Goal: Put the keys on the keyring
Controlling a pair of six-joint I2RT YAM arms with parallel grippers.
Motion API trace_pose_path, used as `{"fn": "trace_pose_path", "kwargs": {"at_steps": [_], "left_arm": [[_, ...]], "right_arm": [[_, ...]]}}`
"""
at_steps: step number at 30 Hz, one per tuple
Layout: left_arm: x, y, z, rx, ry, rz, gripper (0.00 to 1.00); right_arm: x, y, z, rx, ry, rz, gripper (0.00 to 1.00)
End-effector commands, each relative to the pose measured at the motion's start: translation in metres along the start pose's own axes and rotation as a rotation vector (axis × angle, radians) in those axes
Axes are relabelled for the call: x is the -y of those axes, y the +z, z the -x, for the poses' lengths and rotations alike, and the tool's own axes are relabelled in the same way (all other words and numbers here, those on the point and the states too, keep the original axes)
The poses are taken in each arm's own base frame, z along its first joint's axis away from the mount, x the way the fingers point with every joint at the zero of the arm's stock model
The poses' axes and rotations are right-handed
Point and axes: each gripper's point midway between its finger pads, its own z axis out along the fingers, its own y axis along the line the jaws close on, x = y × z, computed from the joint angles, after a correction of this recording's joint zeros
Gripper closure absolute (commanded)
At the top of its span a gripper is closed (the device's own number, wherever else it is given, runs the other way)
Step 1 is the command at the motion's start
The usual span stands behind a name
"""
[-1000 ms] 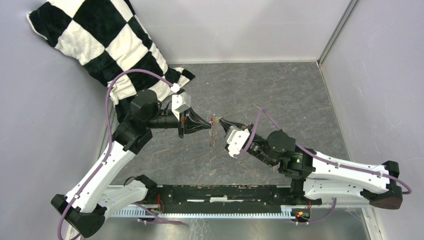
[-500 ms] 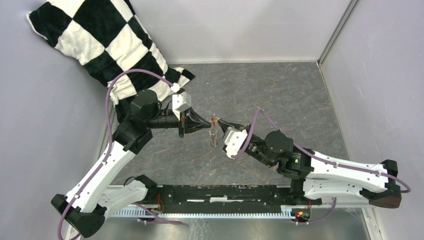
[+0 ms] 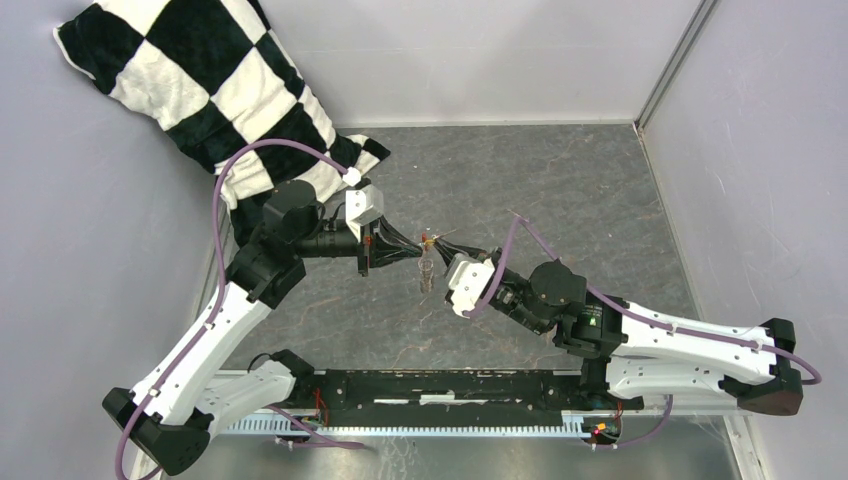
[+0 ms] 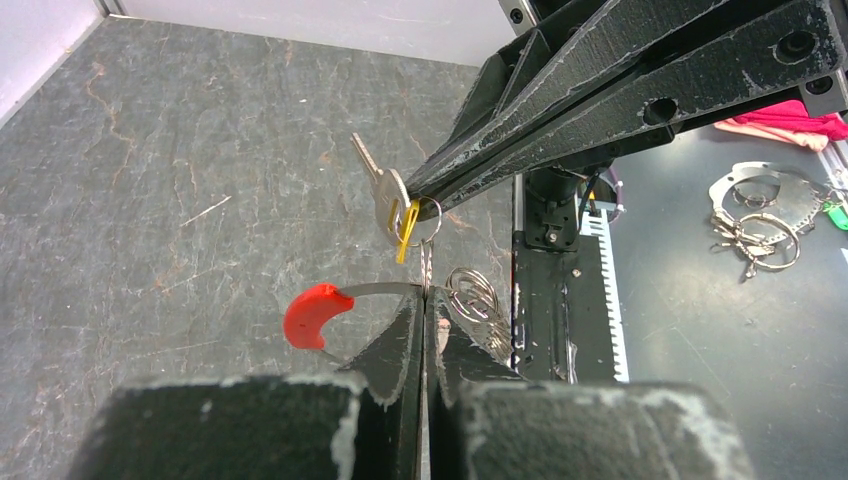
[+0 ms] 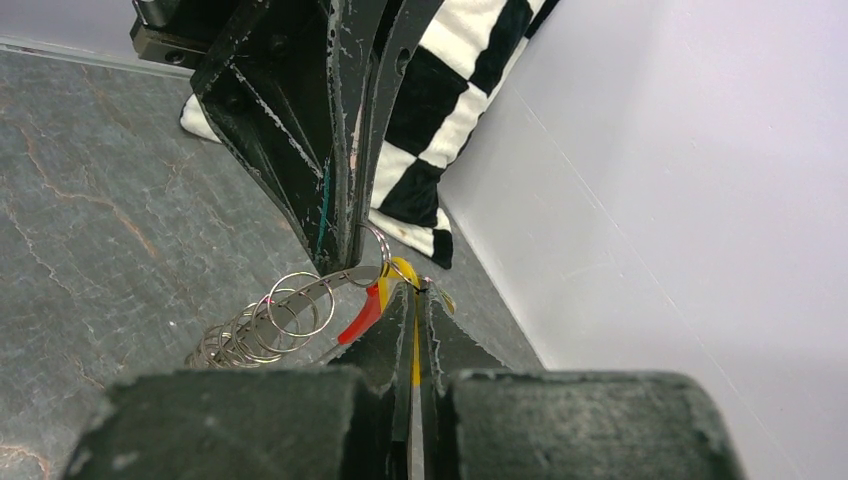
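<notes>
Both grippers meet above the middle of the floor. My left gripper (image 3: 420,245) (image 4: 425,293) is shut on the keyring (image 4: 385,289), a thin silvery band with a red sleeve (image 4: 310,315) and several small rings (image 4: 475,298) hanging from it. My right gripper (image 3: 437,243) (image 5: 414,288) is shut on the key (image 4: 388,195), whose yellow head (image 5: 404,270) shows between its fingers. The key's small loop (image 4: 429,222) sits right at the band beside the left fingertips (image 5: 345,245). In the right wrist view the red sleeve (image 5: 361,315) lies just left of my pads.
A black-and-white checked pillow (image 3: 200,90) leans in the back left corner. Grey walls close in the slate floor (image 3: 560,190). A black rail (image 3: 450,385) runs along the near edge. More keyrings (image 4: 755,205) and a pink cloth (image 4: 790,120) lie beyond it.
My right arm has edged a little to the left toward the left gripper. The hanging rings shifted slightly. Both grips are unchanged.
</notes>
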Motion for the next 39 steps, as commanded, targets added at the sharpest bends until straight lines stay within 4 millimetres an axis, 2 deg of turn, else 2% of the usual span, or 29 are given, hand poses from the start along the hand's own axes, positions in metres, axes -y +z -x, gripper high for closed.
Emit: {"fn": "trace_pose_path", "kwargs": {"at_steps": [1, 15, 25, 39], "left_arm": [[-0.003, -0.001, 0.006, 0.010, 0.060, 0.014, 0.98], [0.008, -0.003, -0.005, -0.035, 0.083, -0.053, 0.98], [0.012, -0.005, -0.006, -0.042, 0.106, -0.066, 0.98], [0.024, -0.008, -0.014, -0.061, 0.146, -0.132, 0.98]], "right_arm": [[0.013, 0.001, 0.029, 0.082, 0.039, -0.027, 0.99], [0.005, 0.002, 0.033, 0.101, 0.034, 0.020, 0.99], [-0.013, 0.005, 0.041, 0.123, 0.035, 0.130, 0.99], [-0.019, 0.010, 0.044, 0.114, 0.024, 0.167, 0.99]]}}
